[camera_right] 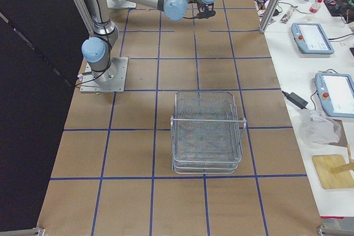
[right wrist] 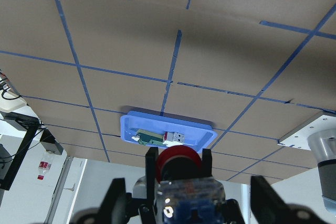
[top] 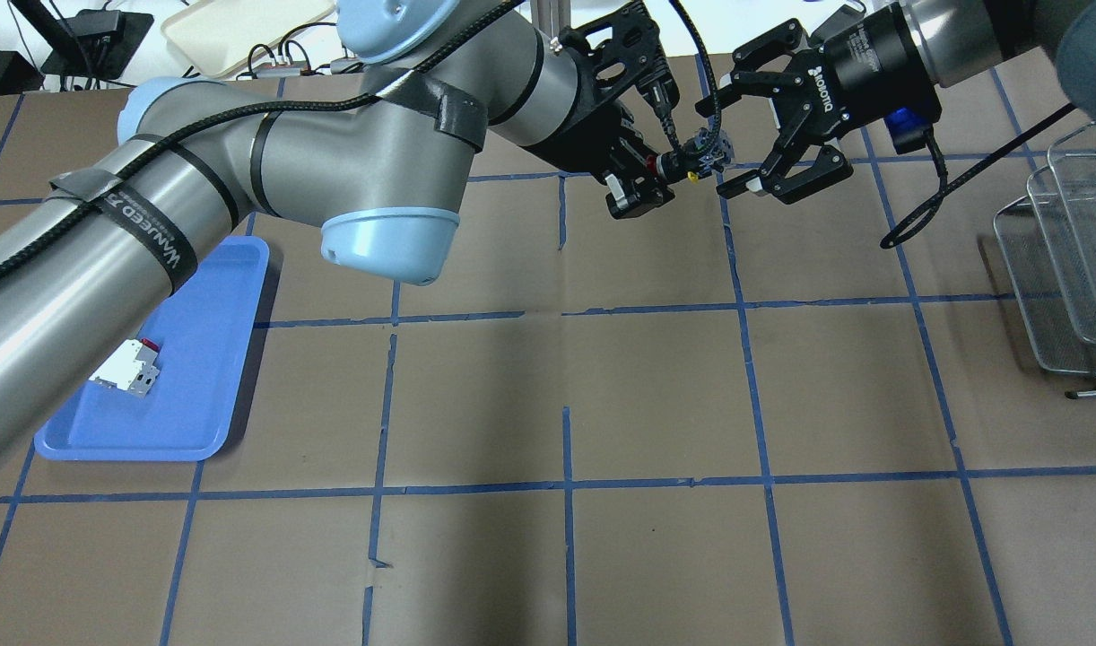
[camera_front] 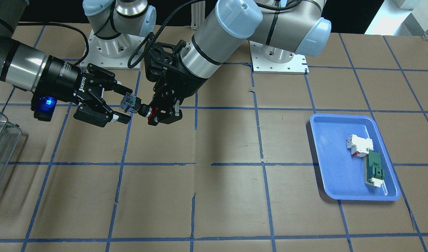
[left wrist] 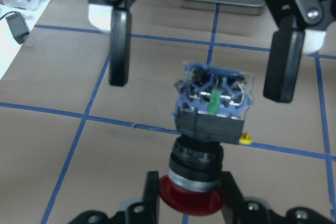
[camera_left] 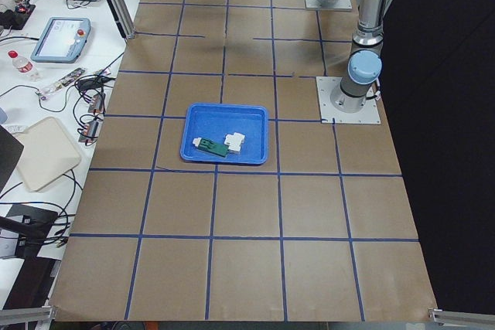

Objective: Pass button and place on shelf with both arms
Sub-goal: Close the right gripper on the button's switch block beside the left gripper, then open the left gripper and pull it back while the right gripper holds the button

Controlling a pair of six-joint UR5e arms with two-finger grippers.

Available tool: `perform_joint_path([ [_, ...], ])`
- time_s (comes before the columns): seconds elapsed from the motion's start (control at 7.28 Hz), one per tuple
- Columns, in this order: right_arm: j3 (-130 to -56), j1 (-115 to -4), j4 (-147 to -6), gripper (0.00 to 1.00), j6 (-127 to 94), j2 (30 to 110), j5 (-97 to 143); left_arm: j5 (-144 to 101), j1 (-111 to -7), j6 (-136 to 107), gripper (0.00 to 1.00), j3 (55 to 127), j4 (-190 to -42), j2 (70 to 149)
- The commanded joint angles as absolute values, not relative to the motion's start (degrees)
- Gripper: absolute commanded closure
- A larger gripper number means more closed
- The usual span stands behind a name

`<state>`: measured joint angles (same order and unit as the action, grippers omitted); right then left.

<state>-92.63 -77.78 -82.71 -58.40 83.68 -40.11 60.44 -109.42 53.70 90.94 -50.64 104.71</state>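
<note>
My left gripper (camera_front: 154,113) is shut on the red cap of the button (camera_front: 131,105) and holds it in the air, bluish-clear base pointing at my right gripper (camera_front: 127,105). The right gripper is open, with one finger on each side of the base and a gap on both sides. In the left wrist view the button (left wrist: 212,103) sits between those spread fingers (left wrist: 118,45). The overhead view shows both grippers meeting at the button (top: 696,163). The shelf (camera_right: 207,131) is a tiered wire rack on the table on the robot's right side (top: 1059,260).
A blue tray (camera_front: 340,175) on the robot's left side holds a white-and-red block (camera_front: 359,144) and a long green part (camera_front: 374,169). The brown table (camera_front: 214,196) has blue tape grid lines. Both arm bases stand at the table's back edge.
</note>
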Motion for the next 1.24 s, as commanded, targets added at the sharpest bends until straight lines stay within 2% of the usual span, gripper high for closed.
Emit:
perform_joint_path([
  [0.0, -93.52, -77.78, -82.79, 0.63, -58.36, 83.93, -39.99, 60.38, -109.34, 53.7, 1.0, 90.97, -50.8, 104.59],
  [0.14, -93.43, -77.78, -83.05, 0.75, -58.36, 83.94, -39.99, 60.47, -109.34, 53.61, 1.0, 91.05, -50.97, 104.68],
  [0.41, -92.82, -77.7, -83.06, 0.76, -58.45, 83.94, -39.9, 60.73, -109.34, 53.44, 1.0, 90.97, -51.24, 104.5],
  [0.55, -92.81, -77.7, -83.06, 0.85, -58.36, 83.94, -38.6, 60.91, -109.34, 53.35, 0.69, 90.97, -51.41, 104.68],
  [0.69, -92.81, -77.7, -83.06, 1.0, -58.19, 83.85, -38.5, 61.17, -109.34, 53.09, 0.01, 90.88, -51.85, 104.76],
  [1.1, -92.81, -77.61, -83.06, 1.0, -57.75, 83.94, -38.41, 66.24, -109.07, 53.09, 0.0, 90.88, -52.21, 103.8],
])
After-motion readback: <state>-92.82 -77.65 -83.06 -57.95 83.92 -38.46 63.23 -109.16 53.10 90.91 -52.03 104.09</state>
